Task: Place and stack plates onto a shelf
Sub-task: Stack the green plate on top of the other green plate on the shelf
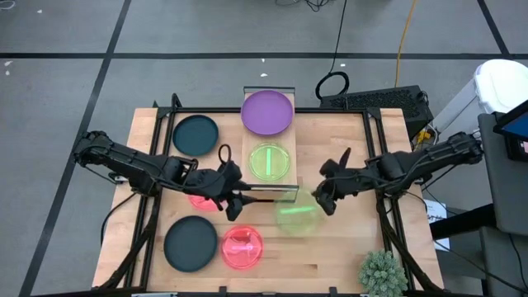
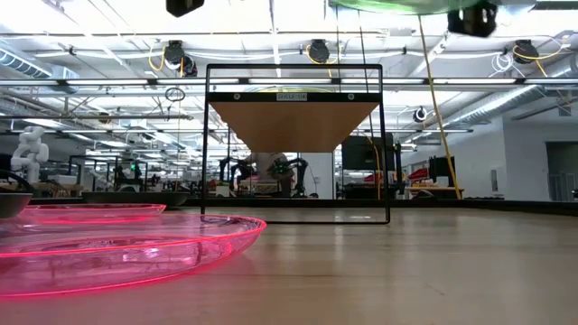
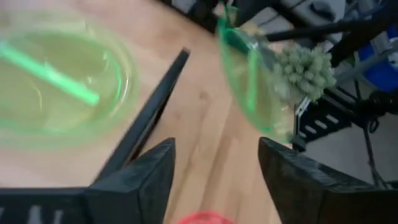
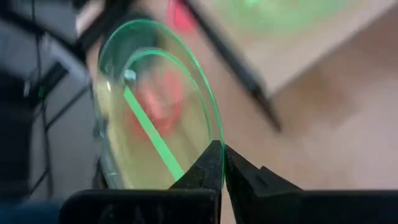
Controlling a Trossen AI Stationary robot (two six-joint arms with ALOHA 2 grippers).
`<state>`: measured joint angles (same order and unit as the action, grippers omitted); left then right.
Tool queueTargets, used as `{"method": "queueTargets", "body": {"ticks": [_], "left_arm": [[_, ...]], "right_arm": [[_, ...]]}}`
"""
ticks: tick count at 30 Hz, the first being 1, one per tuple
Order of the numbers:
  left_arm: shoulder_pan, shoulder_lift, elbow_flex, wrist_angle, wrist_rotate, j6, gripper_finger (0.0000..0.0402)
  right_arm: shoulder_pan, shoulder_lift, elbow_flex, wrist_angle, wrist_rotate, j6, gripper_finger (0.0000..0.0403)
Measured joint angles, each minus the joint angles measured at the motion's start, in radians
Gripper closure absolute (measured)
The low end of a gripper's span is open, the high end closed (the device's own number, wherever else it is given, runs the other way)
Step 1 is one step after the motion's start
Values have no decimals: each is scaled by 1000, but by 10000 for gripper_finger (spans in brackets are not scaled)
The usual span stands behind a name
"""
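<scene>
On the wooden table [image 1: 346, 247], a light-wood shelf [image 1: 270, 140] at the far edge carries a round purple plate [image 1: 267, 112] and a translucent green plate [image 1: 270, 162]. The right gripper [image 1: 323, 200] holds another translucent green plate [image 1: 299, 216] near the shelf's front corner.

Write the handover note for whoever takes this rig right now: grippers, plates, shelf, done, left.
Left gripper: open, empty, at the shelf's near edge.
Right gripper: shut on the rim of a green plate, held above the table.
Shelf: one green plate on top, a purple plate at its far end.
On the table: two dark plates, a pink plate near the front edge, another pink one mostly hidden under the left arm.
Done: at least one plate shelved.
Left: the held green plate, then the table plates.
</scene>
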<state>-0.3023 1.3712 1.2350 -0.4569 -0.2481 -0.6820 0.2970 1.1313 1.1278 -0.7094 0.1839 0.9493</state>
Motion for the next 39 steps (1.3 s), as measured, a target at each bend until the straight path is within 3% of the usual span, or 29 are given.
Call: {"method": "queueTargets", "body": {"ticks": [9,17,25,33,39], "left_arm": [[0,0,0,108,-198,77,151],[26,0,0,150,-403,80,151],[74,0,0,342,-459,187,165],[114,0,0,358,-479,210,263],[132,0,0,358,-478,221,315]], "right_arm": [[0,0,44,46,358,-15,403],[-1,7,44,257,615,-216,403],[-3,6,44,375,737,-372,403],[-3,6,44,409,792,-416,403],[-3,6,44,409,805,-426,403]]}}
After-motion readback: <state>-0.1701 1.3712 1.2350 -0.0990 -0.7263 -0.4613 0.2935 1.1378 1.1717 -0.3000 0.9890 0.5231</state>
